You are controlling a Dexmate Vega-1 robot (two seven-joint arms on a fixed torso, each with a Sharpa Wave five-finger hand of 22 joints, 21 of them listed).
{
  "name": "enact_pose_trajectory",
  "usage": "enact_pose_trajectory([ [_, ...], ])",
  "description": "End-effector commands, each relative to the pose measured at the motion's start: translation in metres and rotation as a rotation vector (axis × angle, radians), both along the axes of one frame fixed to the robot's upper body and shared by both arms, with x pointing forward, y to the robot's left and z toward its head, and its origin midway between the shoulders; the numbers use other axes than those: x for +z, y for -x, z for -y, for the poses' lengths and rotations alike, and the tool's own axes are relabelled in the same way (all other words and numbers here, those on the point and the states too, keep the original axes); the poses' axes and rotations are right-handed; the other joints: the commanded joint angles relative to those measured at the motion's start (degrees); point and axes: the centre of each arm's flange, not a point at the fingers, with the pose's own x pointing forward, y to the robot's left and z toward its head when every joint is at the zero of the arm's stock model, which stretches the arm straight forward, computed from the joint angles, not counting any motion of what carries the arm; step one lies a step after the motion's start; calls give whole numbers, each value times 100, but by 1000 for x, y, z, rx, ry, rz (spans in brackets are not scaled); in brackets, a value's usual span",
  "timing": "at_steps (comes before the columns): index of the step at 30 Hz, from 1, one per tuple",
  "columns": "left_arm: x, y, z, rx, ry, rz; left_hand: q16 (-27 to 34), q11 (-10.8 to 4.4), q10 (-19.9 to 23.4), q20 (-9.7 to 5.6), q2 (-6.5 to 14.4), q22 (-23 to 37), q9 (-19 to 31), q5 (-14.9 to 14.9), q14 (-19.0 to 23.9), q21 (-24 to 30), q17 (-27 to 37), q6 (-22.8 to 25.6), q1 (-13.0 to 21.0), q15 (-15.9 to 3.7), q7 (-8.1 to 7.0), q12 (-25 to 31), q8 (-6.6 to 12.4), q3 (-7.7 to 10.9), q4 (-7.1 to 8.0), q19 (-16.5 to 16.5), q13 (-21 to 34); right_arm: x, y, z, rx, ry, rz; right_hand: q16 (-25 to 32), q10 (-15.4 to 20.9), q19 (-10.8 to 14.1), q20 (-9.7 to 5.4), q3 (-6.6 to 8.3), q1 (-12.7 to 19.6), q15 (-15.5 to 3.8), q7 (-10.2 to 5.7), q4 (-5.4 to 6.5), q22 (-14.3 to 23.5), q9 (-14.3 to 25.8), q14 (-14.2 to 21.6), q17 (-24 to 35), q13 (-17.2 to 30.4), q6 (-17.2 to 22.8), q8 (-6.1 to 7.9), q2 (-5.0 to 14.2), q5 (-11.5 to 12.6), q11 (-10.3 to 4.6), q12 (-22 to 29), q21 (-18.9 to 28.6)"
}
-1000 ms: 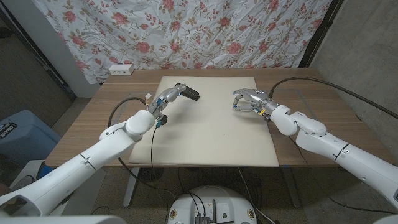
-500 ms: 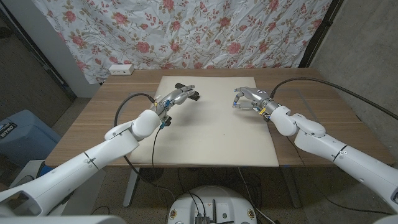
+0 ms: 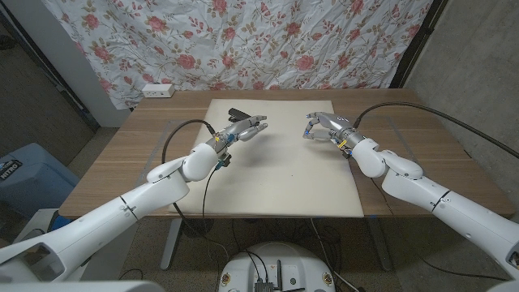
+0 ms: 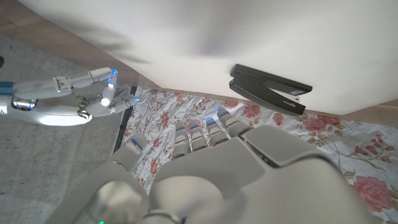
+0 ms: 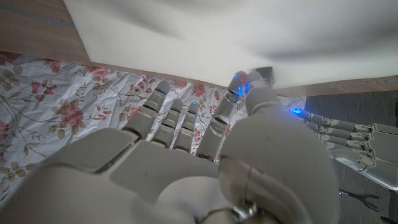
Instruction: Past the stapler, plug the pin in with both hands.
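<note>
At about ten o'clock on the wooden table (image 3: 122, 162), near its far edge, sits a white power strip (image 3: 157, 90). Toward twelve o'clock on the cream mat (image 3: 284, 178) lies the black stapler (image 3: 238, 111), untouched. Just this side of it the left hand (image 3: 246, 130) hovers with fingers spread, holding nothing. At about one o'clock the right hand (image 3: 323, 127) has its fingers curled in; the right wrist view shows nothing clear between the fingertips (image 5: 260, 78); they possibly hold the pin, but I cannot tell. By my judgement, no plugging has been done: the hands are well apart, and bringing them together past the stapler remains.
</note>
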Motion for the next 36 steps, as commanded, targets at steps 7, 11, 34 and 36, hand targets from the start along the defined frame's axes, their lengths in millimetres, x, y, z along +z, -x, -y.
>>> enact_pose_trajectory([
  [7,-18,-7,30,19,-209,28,-7,9,-127,-783,568,26,22,27,-139,4,39,-123,-87,-419,-29,-39,-41,-71,126,-160,14,-2,-1,8,32,-113,2,31,88,-18,33,-52,45,-105,55,-5,23,-23,43,7,10,58,-14,26,33,-18,-15,-25],
  [11,-24,-10,38,10,-229,17,-9,18,-163,-796,569,28,24,28,-179,1,42,-180,-96,-417,-39,-45,-51,-112,144,-220,14,-4,-2,10,50,-164,-5,30,85,-19,33,-56,47,-100,56,-6,24,-35,41,8,10,62,-21,28,36,-23,-23,-27],
  [34,-55,-22,58,27,-288,-30,1,-41,-275,-802,499,51,25,27,-287,-1,55,-287,-161,-452,-133,-48,-48,-414,205,-491,14,-10,-8,9,50,-211,-2,39,108,-49,56,-80,55,-91,42,-9,24,-27,61,8,8,85,-18,27,50,-21,-47,-39],
  [36,-57,-24,58,17,-280,-52,-1,-47,-300,-795,490,55,24,28,-315,-8,56,-319,-167,-470,-151,-51,-53,-465,209,-557,13,-11,-8,9,48,-208,-3,39,113,-48,58,-82,55,-92,41,-9,24,-25,62,8,8,90,-15,26,51,-18,-47,-39],
])
